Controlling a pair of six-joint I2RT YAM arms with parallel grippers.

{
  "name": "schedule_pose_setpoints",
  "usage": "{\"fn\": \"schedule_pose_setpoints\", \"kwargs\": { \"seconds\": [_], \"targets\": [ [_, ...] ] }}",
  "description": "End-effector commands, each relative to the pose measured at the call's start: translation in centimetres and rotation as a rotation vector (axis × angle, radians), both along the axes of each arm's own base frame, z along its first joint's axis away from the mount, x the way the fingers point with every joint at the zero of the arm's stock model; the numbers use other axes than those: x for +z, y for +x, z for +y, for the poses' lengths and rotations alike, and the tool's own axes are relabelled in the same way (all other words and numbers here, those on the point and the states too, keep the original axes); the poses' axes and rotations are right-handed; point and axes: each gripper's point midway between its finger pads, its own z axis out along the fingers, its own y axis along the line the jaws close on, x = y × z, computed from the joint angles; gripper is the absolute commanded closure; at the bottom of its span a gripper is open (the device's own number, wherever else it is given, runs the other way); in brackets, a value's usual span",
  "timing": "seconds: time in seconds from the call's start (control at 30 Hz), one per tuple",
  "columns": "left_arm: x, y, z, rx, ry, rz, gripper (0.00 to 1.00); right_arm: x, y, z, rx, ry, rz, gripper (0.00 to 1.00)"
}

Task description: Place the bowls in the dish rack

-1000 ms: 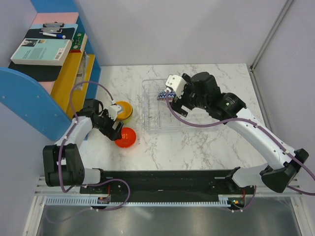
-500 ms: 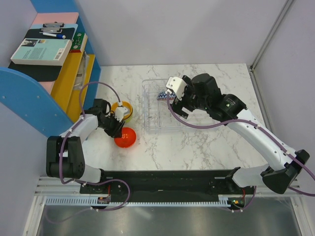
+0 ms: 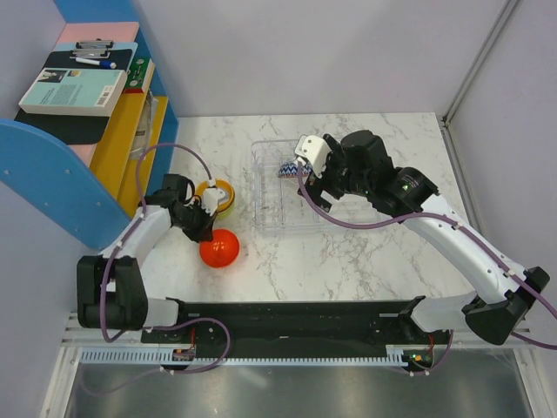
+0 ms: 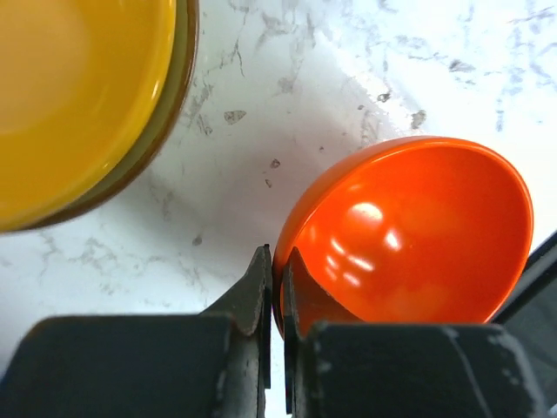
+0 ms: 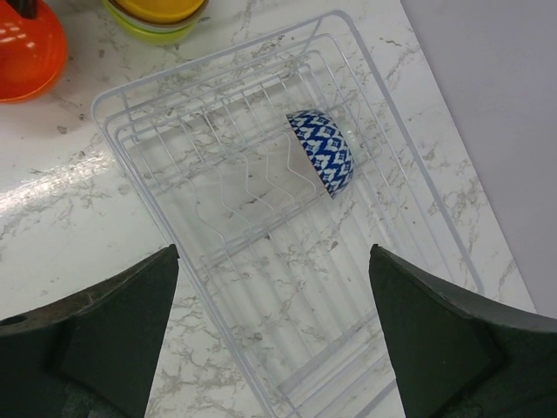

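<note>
The clear dish rack (image 5: 130,103) is lying to the right of the yellow-topped bowl stack (image 4: 78,87). Near that stack, the left gripper (image 4: 277,272) is pinching the red-orange bowl (image 4: 409,235) by its rim, so a pickup is under way; the next move is calling for a lift across to the right gripper. The right gripper (image 5: 271,261) is hovering, jaws spread, over the racked blue zigzag bowl (image 5: 324,151). Only the left wrist view is showing the pinch; from above it seems hidden.
</note>
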Motion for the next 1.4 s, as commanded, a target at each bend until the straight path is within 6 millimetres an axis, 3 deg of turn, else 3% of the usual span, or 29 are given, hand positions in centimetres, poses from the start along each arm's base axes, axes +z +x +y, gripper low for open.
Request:
{"fn": "schedule_pose_setpoints", "kwargs": {
  "seconds": [0.0, 0.13, 0.27, 0.3, 0.37, 0.43, 0.47, 0.5, 0.6, 0.73, 0.97, 1.13, 1.37],
  "targets": [
    [8.5, 1.2, -1.4, -0.056, -0.072, -0.217, 0.98, 1.0, -0.6, 1.9, 0.044, 0.114, 0.05, 0.03],
    [15.0, 0.7, -4.0, -0.137, -0.222, -0.358, 0.98, 1.6, -0.1, 2.8, 0.057, 0.237, 0.137, 0.02],
    [19.2, 0.3, -7.0, -0.24, -0.384, -0.44, 0.98, 1.4, -0.4, 4.5, 0.121, 0.386, 0.315, 0.03],
    [20.1, 1.1, -7.6, -0.243, -0.406, -0.462, 0.98, 2.0, -1.5, 5.4, 0.181, 0.454, 0.398, 0.02],
    [20.4, 1.6, -8.8, -0.269, -0.416, -0.48, 0.98, 1.8, -1.4, 5.4, 0.224, 0.523, 0.5, 0.03],
    [20.7, 3.5, -9.6, -0.254, -0.404, -0.532, 0.98, 2.6, -2.2, 5.7, 0.305, 0.648, 0.68, 0.02],
    [20.6, 4.1, -9.9, -0.254, -0.407, -0.54, 0.98, 3.6, -1.8, 6.0, 0.353, 0.698, 0.673, 0.02],
    [21.1, 4.7, -10.1, -0.251, -0.417, -0.564, 0.98, 2.9, -2.2, 6.1, 0.337, 0.732, 0.777, 0.03],
    [21.3, 5.9, -10.9, -0.239, -0.434, -0.578, 0.98, 2.0, -1.8, 6.3, 0.37, 0.763, 0.826, 0.02],
    [23.6, 8.0, -11.2, -0.2, -0.441, -0.71, 0.98, 0.5, -1.6, 6.8, 0.36, 0.794, 0.939, 0.02],
    [26.0, 7.9, -12.8, -0.222, -0.492, -0.761, 0.98, 0.3, -1.4, 7.1, 0.37, 0.811, 0.948, 0.02],
    [26.0, 7.1, -14.5, -0.258, -0.513, -0.733, 0.98, 0.2, -1.4, 7.1, 0.373, 0.826, 0.957, 0.02],
    [26.4, 6.1, -15.8, -0.301, -0.527, -0.734, 0.98, -1.4, -0.5, 7.4, 0.335, 0.813, 0.966, 0.02]
  ]
}}
